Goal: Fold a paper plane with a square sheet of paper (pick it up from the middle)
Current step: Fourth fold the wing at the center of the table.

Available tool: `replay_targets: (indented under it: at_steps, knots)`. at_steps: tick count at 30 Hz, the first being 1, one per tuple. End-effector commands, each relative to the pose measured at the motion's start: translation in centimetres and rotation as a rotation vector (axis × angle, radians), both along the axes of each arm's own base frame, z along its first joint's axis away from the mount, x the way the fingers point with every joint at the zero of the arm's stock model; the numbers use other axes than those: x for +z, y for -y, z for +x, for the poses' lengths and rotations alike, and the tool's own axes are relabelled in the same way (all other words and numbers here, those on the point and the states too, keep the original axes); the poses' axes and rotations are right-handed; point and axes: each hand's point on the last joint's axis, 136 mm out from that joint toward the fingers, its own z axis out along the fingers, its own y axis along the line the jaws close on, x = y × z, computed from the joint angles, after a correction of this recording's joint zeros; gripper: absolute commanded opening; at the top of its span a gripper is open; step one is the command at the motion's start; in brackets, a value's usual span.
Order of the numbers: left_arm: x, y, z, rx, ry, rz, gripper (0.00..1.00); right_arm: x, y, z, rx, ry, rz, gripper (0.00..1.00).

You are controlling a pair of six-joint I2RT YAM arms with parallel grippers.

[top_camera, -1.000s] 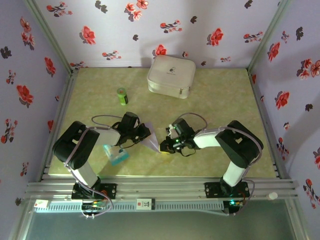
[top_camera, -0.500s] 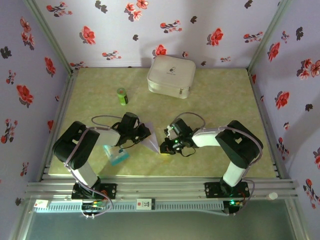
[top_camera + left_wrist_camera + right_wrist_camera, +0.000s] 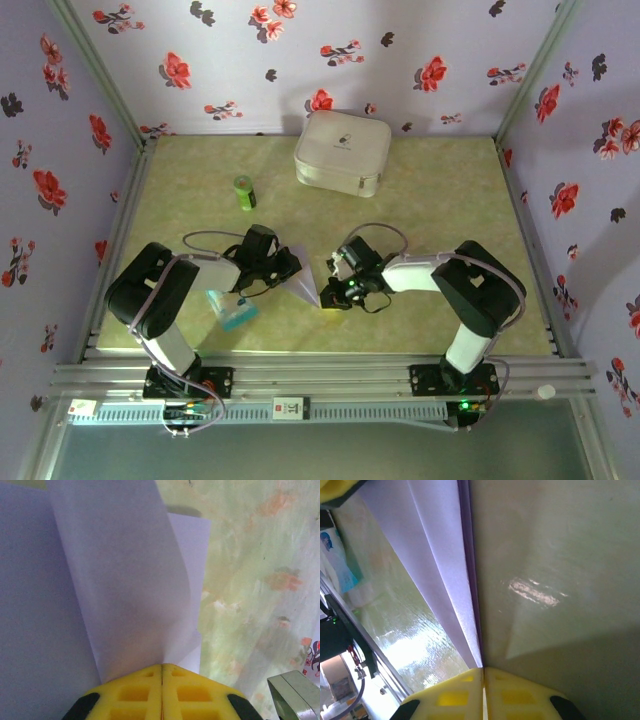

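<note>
Left gripper (image 3: 161, 669) and right gripper (image 3: 483, 671) pinch opposite ends of the folded paper (image 3: 300, 284), its crease running between them.

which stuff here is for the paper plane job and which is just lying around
For the job: lavender paper, left tool and right tool, both shut on it.
Lying about: white case, green bottle, blue-and-white packet.
</note>
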Motion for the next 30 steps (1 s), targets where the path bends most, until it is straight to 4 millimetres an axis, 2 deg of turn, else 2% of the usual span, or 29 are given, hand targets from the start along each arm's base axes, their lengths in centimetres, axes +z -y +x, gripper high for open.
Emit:
replay_targets:
  at_steps: [1, 6, 11, 14, 21, 23, 30]
  knots:
    - [-2.4, -2.0, -1.2, 0.033, -0.07, 0.082, 0.08, -1.4, 2.6, -2.9, 0.041, -0.079, -0.14, 0.1]
    - [-2.4, -2.1, -1.3, 0.03, -0.066, 0.083, 0.08, -0.4, 2.5, -2.4, 0.041, -0.045, -0.143, 0.11]
    - [-2.2, -2.1, -1.3, 0.027, -0.06, 0.082, 0.08, 3.3, 1.9, -0.4, -0.01, 0.067, -0.089, 0.15]
    - [-2.1, -2.1, -1.3, 0.028, -0.056, 0.079, 0.08, 4.8, 1.9, 0.9, -0.081, 0.108, -0.055, 0.14]
    - [-2.1, -2.0, -1.4, 0.029, -0.052, 0.074, 0.08, 7.0, -2.6, 4.3, -0.212, 0.087, 0.154, 0.01]
    - [-2.2, -2.0, -1.4, 0.027, -0.055, 0.074, 0.08, 6.8, -3.6, 5.1, -0.23, 0.076, 0.175, 0.01]
    - [-2.3, -2.0, -1.5, 0.025, -0.057, 0.075, 0.08, 4.8, -5.1, 6.3, -0.251, 0.036, 0.157, 0.0]
